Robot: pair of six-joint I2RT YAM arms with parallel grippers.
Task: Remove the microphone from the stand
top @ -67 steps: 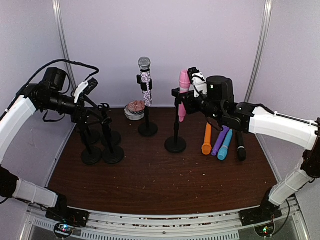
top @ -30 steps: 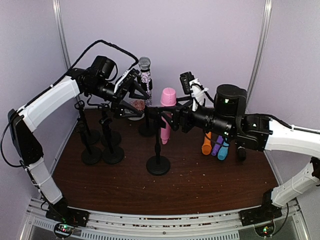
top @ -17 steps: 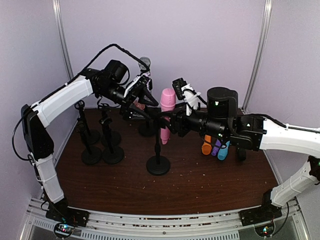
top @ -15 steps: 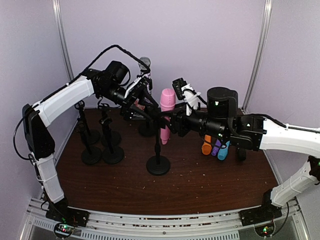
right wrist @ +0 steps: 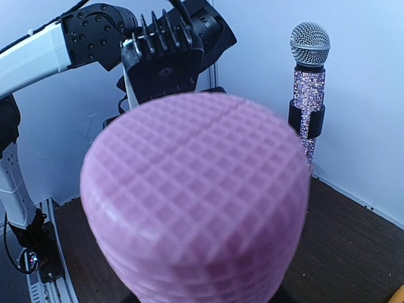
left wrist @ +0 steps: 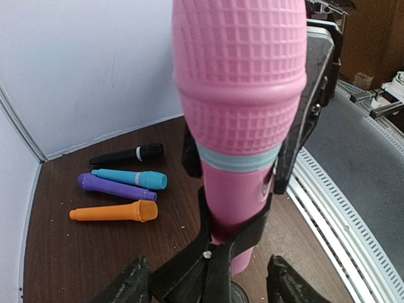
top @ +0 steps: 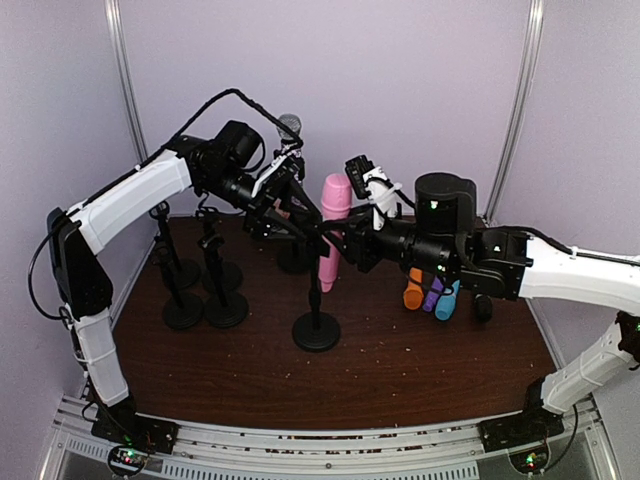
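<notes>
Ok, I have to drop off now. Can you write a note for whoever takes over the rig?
Left gripper: open, fingers either side of the stand's clip below the pink mic; no grip seen.
Right gripper: fingers flank the mic body under its head; cannot tell if clamped.
Mic: head up in the clip, stand mid-table.
Done: both arms in position.
To do: hold the stand, grip the mic, lift it out.
</notes>
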